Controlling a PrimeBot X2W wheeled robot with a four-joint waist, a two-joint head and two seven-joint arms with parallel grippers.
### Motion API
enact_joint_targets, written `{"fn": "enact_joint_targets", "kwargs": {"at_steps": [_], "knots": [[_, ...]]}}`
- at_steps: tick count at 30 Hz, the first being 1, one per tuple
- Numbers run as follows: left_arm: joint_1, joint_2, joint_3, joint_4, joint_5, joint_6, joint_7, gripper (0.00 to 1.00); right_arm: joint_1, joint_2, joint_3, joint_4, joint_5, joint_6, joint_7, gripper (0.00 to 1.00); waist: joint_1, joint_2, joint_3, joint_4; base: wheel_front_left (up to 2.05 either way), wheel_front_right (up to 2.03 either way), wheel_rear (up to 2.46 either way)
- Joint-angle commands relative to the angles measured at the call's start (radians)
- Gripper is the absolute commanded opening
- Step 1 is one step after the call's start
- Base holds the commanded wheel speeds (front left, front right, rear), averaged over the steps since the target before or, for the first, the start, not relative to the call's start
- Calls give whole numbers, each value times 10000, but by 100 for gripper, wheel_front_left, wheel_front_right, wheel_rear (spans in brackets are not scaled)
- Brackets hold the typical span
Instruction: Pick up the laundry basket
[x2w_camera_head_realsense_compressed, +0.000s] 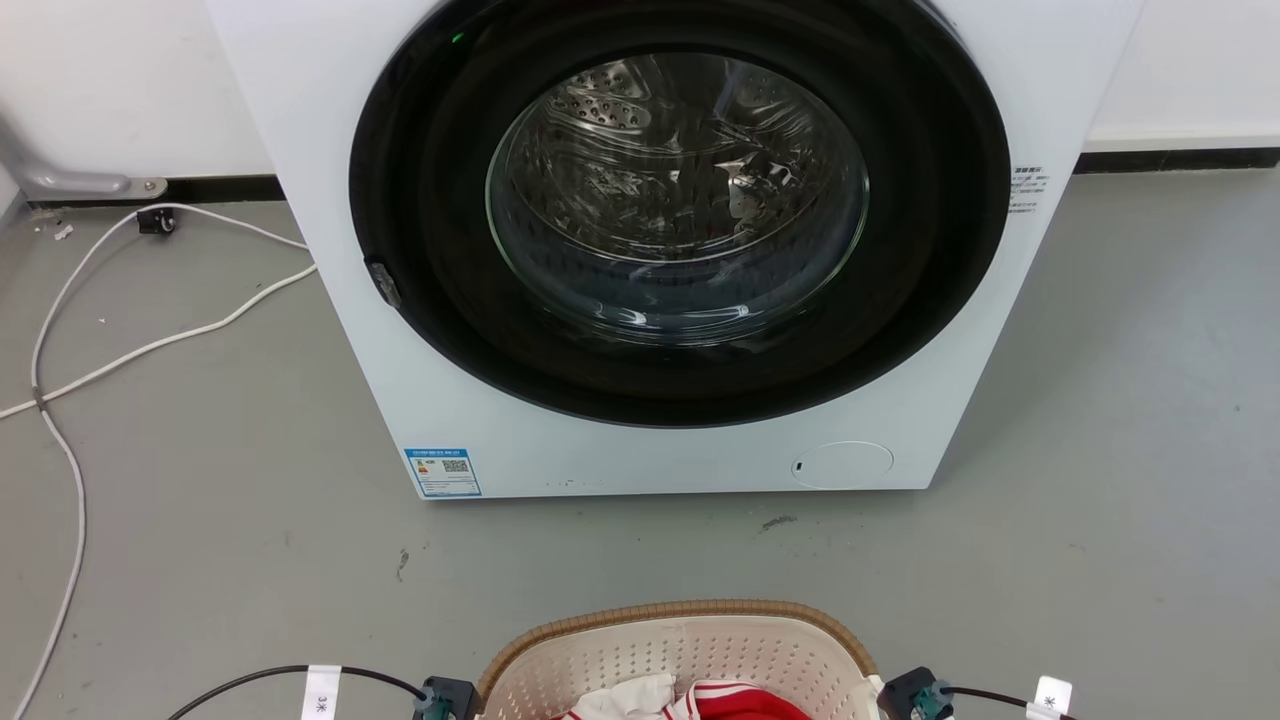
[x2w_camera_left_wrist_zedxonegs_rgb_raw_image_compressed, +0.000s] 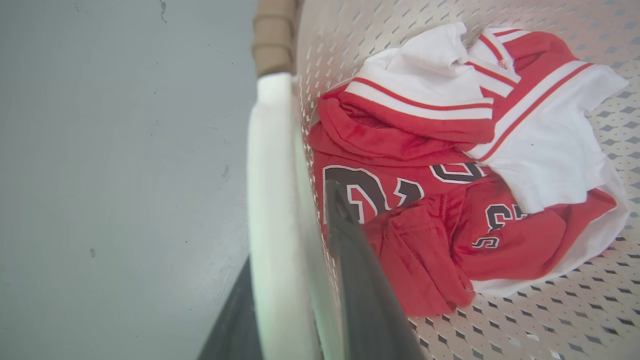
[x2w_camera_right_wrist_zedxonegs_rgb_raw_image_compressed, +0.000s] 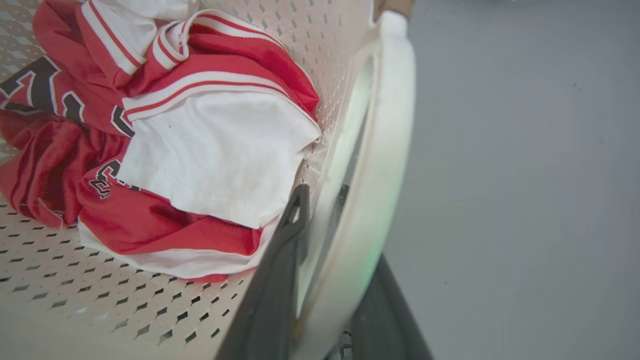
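- Left gripper (x2w_camera_left_wrist_zedxonegs_rgb_raw_image_compressed: 290, 225) is reaching down, fingers clamping the left handle (x2w_camera_left_wrist_zedxonegs_rgb_raw_image_compressed: 270, 165) of the laundry basket (x2w_camera_head_realsense_compressed: 680, 640)
- Right gripper (x2w_camera_right_wrist_zedxonegs_rgb_raw_image_compressed: 340, 225) is clamping the right handle (x2w_camera_right_wrist_zedxonegs_rgb_raw_image_compressed: 387, 125)
- Laundry basket is sitting between them, before the washer (x2w_camera_head_realsense_compressed: 330, 200)

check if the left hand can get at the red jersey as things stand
Probably not freely: the left hand grips the laundry basket's white handle. The red jersey lies just past its inner finger.

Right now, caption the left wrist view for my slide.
Left end effector grips a white handle of the laundry basket, red-and-white jersey inside.
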Motion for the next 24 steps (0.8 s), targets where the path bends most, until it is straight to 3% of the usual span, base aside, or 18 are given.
{"fn": "enact_joint_targets", "kwargs": {"at_steps": [1,24], "knots": [[-131,124,-120,-23,58,-96,-47,0,-108,-121,88,24,16,-7,28,0,0,-1,-5,-3,0,0,0],[-153,170,-853,71,-627,-96,-217,0,-36,-140,365,32,290,-7,45,0,0,-1,-77,-22,0,0,0]]}}
